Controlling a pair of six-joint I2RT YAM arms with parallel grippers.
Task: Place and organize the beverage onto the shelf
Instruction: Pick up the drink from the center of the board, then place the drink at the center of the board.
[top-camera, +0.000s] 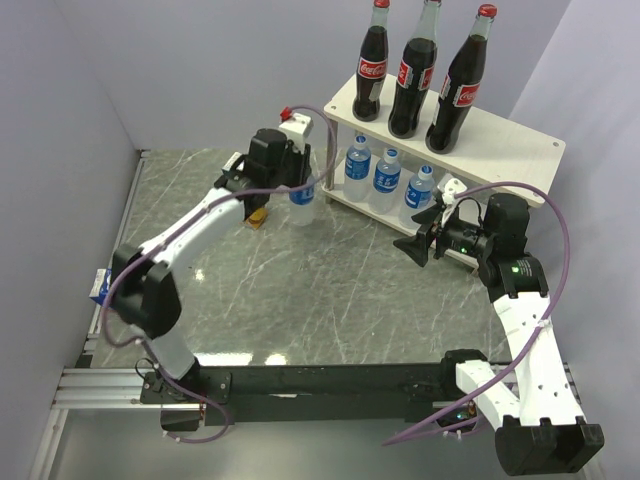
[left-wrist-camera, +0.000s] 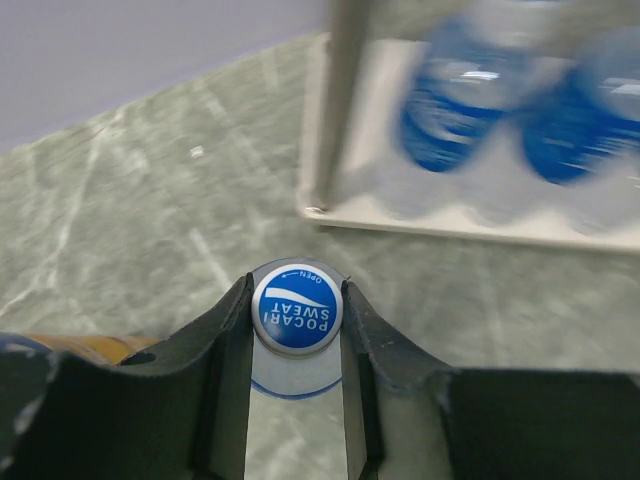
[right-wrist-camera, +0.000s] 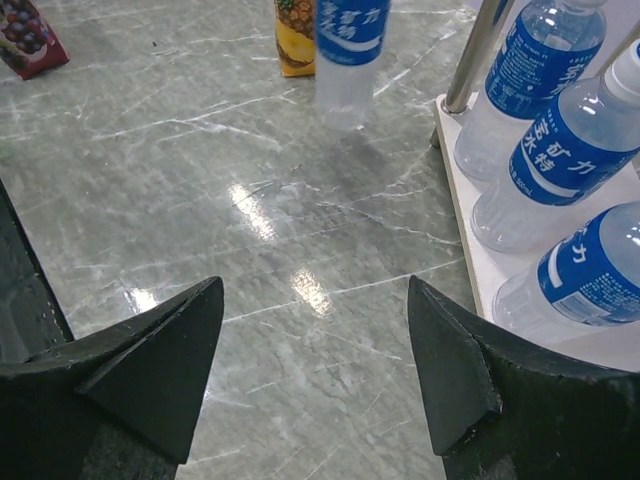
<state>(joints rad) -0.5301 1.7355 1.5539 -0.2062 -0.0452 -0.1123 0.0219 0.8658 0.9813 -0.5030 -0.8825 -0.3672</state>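
My left gripper (top-camera: 300, 180) is shut on the blue cap of a water bottle (top-camera: 303, 197), which is upright just left of the shelf (top-camera: 520, 140), its base at or just above the tabletop. The cap (left-wrist-camera: 296, 310) sits between the fingers in the left wrist view. Three cola bottles (top-camera: 415, 75) stand on the top board. Three water bottles (top-camera: 388, 180) stand on the lower board (right-wrist-camera: 468, 235). My right gripper (top-camera: 418, 245) is open and empty in front of the shelf, as the right wrist view shows (right-wrist-camera: 315, 300). The held bottle (right-wrist-camera: 345, 60) is ahead of it.
An orange juice carton (top-camera: 258, 218) lies on the table beside the left gripper; it also shows in the right wrist view (right-wrist-camera: 297, 35). A second carton (top-camera: 100, 285) lies at the table's left edge. A silver shelf leg (left-wrist-camera: 335, 100) stands close to the held bottle.
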